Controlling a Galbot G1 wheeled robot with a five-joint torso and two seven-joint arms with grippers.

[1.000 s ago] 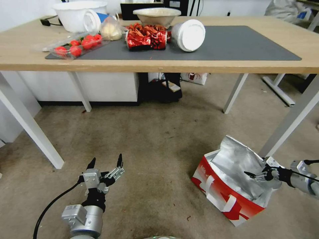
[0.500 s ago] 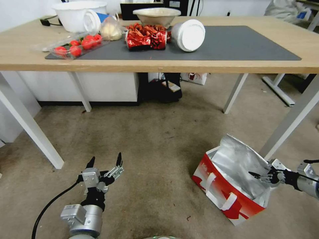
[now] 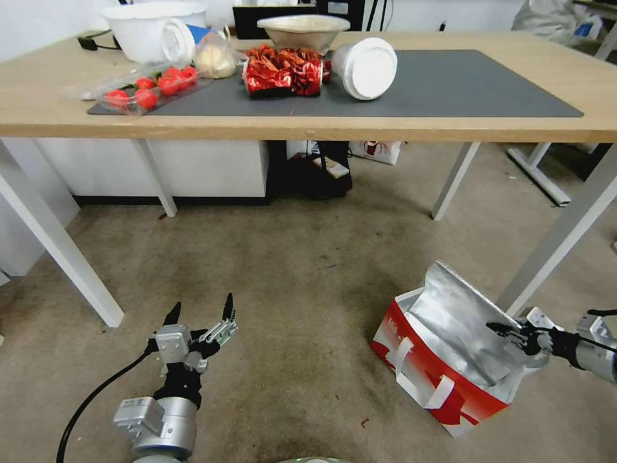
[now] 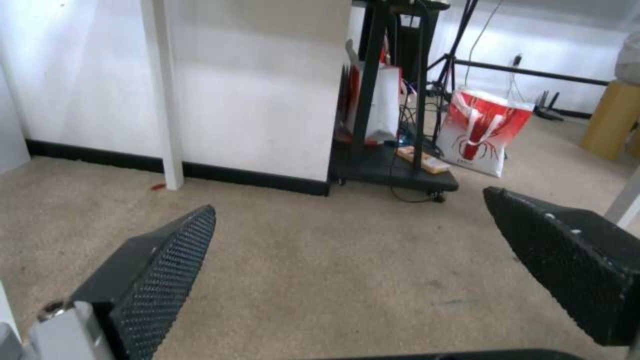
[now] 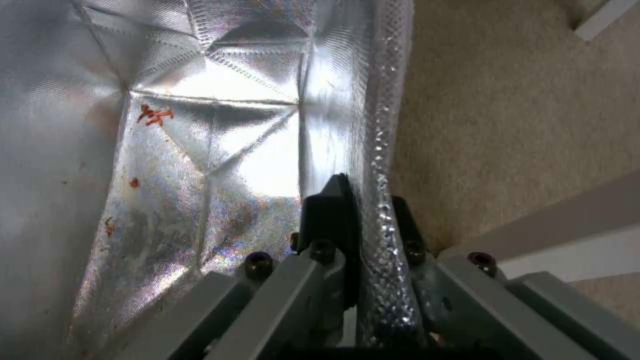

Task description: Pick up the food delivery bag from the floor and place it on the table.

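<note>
Table (image 3: 38, 109) runs across the far side of my head view, light wood top on white legs, dark grey mat (image 3: 450, 83) on it. Floor (image 3: 302, 270) below is stained brownish carpet. The bag (image 3: 443, 379) sits on the floor at my right, near a white table leg (image 3: 565, 231), well below the tabletop; red and white outside, silver foil inside, mouth open, white handles hanging down its red side. My right hand (image 3: 512, 332) is at the bag's far upper edge, and in the right wrist view its two dark fingers (image 5: 327, 215) are pressed together on the foil rim of the bag (image 5: 380, 150), one finger inside, one outside. My left hand (image 3: 200, 315) hangs low over bare carpet on the left, well apart from the bag, fingers spread wide and holding nothing; the left wrist view shows both of its pads (image 4: 167, 265) apart with carpet between. On the table: white bowl (image 3: 151, 29), tan bowl (image 3: 302, 29), clear box of tomatoes (image 3: 144, 87), red crumpled packet (image 3: 283, 71), white lidded cup (image 3: 366, 67) lying on its side. A second red and white bag (image 4: 483, 132) stands far back under the table.
</note>
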